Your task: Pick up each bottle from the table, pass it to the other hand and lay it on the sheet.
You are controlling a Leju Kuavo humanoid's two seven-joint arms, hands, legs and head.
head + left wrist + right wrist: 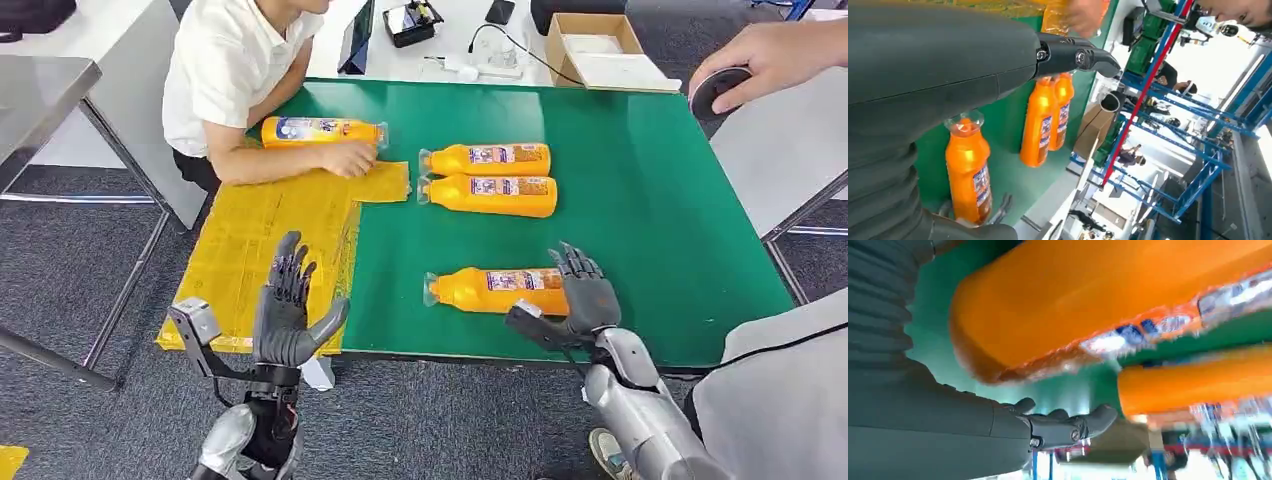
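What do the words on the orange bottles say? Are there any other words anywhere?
No text can be read in any view.
Label on the nearest bottle, by the right hand: too small and blurred.
Labels on the two bottles side by side: too small.
Label on the bottle at the person's hand: too small.
Cardboard box: no print visible.

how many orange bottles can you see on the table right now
4. One lies nearest the robot, by the right robot hand. Two lie side by side mid-table. One lies at the far left, by the person's hand. None seems hidden.
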